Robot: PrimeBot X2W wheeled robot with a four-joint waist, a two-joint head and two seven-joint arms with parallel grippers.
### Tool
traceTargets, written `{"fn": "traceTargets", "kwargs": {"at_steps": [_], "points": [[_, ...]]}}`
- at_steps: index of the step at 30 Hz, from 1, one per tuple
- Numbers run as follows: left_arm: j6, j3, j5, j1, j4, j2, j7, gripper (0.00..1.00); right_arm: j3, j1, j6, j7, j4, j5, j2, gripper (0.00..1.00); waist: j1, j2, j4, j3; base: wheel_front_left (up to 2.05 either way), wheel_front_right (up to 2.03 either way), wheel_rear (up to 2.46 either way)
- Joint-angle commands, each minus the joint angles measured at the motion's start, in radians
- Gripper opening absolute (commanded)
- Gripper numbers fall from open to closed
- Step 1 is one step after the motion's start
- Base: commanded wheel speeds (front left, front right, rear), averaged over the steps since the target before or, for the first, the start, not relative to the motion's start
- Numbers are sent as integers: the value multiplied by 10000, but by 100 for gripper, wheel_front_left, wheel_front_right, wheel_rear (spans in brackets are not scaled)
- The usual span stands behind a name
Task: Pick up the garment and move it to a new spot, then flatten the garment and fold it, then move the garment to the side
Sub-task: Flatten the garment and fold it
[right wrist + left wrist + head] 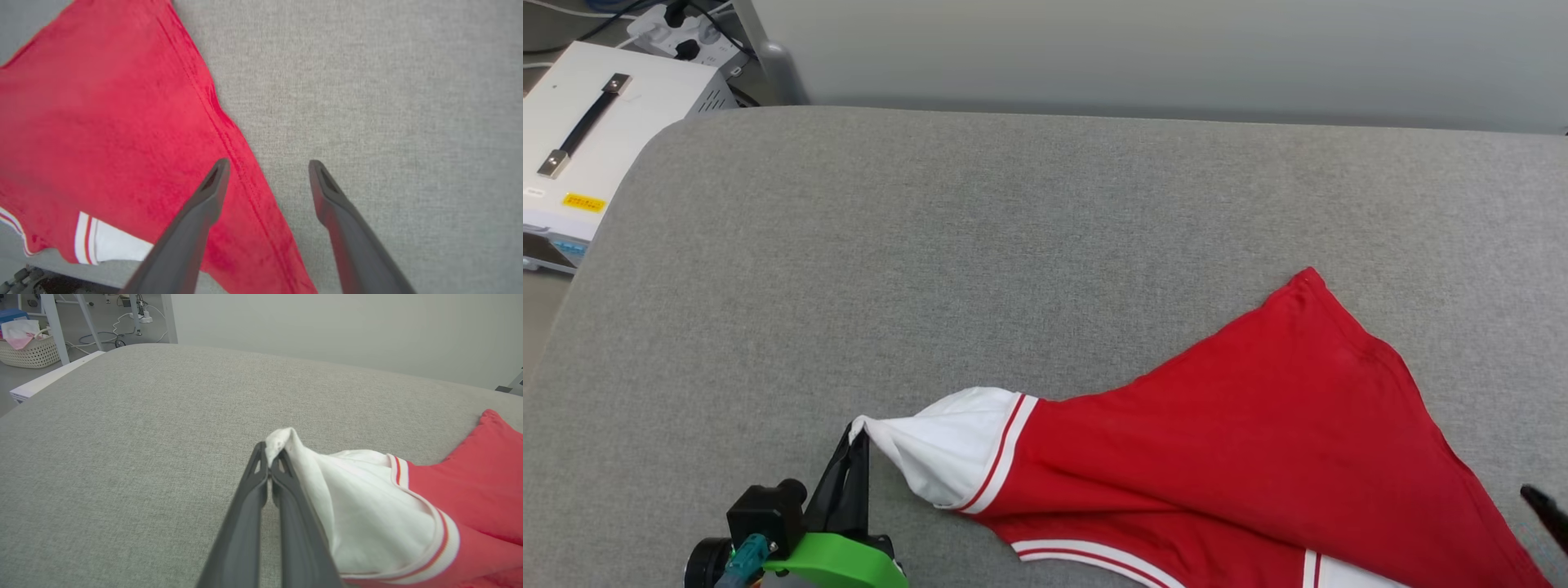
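Garment: red jersey with white sleeve and striped trim (pixel 1241 441) lay plain side up, front right on grey fabric-covered surface (pixel 931 245).
Left gripper (pixel 268 457): jaws clamped on white sleeve tip.
Right gripper (pixel 267 167): jaws wide apart, empty, straddling the red hem.
Left wrist extra: woven basket (pixel 30 351) on floor.
Head extra: white box with black handle (pixel 596 122).
Cut off: jersey's near edge, bottom of head view.
Unclear: whether right fingers touched cloth.
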Motion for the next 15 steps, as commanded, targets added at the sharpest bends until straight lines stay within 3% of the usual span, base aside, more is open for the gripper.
{"fn": "traceTargets", "kwargs": {"at_steps": [1,8,15], "points": [[31,-27,-33,-66,-72,32,-59,0,-185,-362,-7,-126,-241,-81,-37,100,1,0,87,81,0,0,0],[-18,-221,41,-511,-259,-66,-59,0,-455,-2323,-7,354,-1555,-456,-532,100,1,0,509,614,0,0,0],[-88,-416,70,-1002,-424,-237,-59,0,1065,-4750,-7,2006,-1653,-532,-1130,100,1,0,909,1256,0,0,0]]}}
